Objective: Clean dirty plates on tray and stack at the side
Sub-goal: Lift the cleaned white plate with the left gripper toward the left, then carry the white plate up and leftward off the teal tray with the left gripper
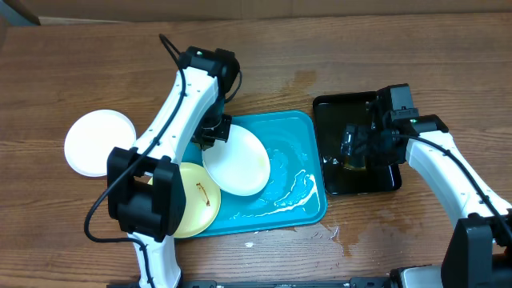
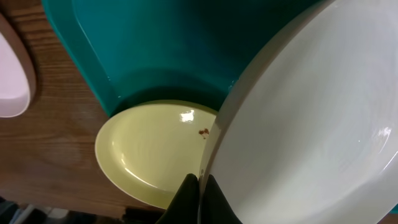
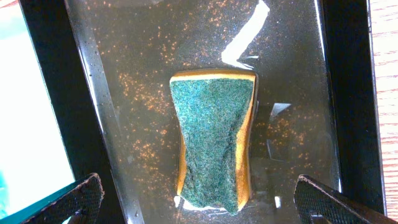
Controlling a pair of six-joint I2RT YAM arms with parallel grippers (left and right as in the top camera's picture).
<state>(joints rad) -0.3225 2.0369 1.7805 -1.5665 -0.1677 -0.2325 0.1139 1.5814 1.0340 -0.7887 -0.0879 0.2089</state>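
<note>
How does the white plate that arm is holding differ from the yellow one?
The held white plate is pinched at its rim by the left gripper; the yellow plate lies free. Yellow shows a brown smear; white looks clean. Both are round and shallow.

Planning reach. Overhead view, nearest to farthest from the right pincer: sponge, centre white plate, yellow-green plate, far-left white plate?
1. sponge, directly under the right pincer.
2. centre white plate, over the blue tray.
3. yellow-green plate, at that tray's lower-left corner.
4. far-left white plate, off the tray.
</note>
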